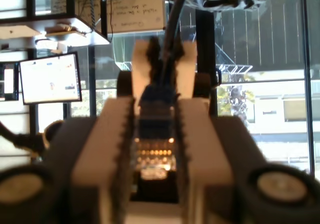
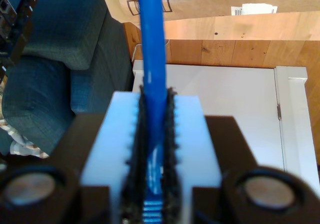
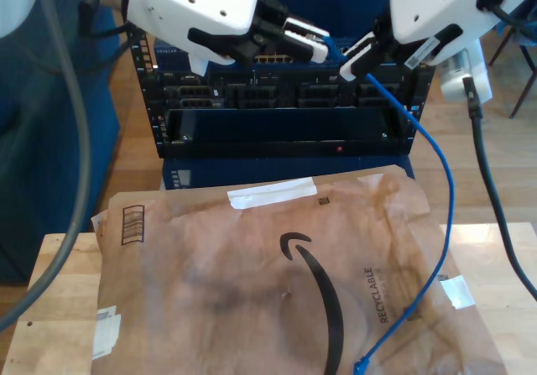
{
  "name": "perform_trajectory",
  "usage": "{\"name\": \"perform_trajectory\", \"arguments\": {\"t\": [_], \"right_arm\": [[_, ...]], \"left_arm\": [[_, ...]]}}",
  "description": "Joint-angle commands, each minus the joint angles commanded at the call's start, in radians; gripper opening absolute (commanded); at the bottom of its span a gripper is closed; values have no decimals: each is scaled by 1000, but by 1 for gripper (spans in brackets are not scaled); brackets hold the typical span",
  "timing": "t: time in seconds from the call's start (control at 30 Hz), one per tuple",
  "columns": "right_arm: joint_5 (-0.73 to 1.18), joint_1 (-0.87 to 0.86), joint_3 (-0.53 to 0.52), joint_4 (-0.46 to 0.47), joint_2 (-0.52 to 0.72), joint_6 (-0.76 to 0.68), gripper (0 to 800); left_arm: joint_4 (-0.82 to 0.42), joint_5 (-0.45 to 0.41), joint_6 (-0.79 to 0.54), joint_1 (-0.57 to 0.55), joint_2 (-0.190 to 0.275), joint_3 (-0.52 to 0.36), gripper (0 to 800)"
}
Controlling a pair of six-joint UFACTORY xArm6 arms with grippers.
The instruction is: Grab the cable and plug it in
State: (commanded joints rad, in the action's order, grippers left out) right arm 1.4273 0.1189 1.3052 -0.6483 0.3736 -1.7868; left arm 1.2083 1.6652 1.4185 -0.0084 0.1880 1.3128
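Both grippers are holding the cable (image 3: 436, 182): my first gripper (image 1: 156, 134) is pinching its plug end, my second gripper (image 2: 155, 149) is clamping the blue cord. The grab looks done; plugging remains. The rack (image 3: 285, 106) is sitting at twelve o'clock in the exterior view, with little room between the arms.

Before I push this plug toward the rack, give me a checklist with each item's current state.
1. My first gripper holds the plug: ok, jaws shut on it.
2. My second gripper holds the cable: ok, jaws shut on it.
3. Plug seated in a port of the rack: not ok, it is held in the air.
4. Plug lined up with a port: cannot tell.
5. Slack: ok, the cable hangs loose and its far end lies on the paper mailer.
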Motion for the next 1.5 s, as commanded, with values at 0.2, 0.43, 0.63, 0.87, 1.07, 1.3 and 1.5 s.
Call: {"name": "perform_trajectory", "arguments": {"t": [0.2, 0.43, 0.63, 0.87, 1.07, 1.3, 1.5], "right_arm": [[-3, -6, -6, 6, 6, 6, 786], [-5, -5, -2, 5, 21, 11, 797], [-6, -6, -2, 0, 52, 129, 798], [-6, -6, 8, 0, 84, 181, 794], [-52, -6, -5, 0, 130, 250, 794], [-192, -3, -133, -2, 267, 348, 761], [-334, 46, -259, -32, 359, 417, 763]], "left_arm": [[0, -2, 9, 34, 0, 3, 3], [3, 28, 44, 55, -6, 6, 2], [18, 41, 97, 55, -8, 8, 2], [84, 118, 184, 95, -52, 11, 2], [104, 189, 232, 127, -83, 12, 2], [137, 279, 282, 160, -110, 11, 2], [190, 345, 353, 196, -118, 11, 2]]}}
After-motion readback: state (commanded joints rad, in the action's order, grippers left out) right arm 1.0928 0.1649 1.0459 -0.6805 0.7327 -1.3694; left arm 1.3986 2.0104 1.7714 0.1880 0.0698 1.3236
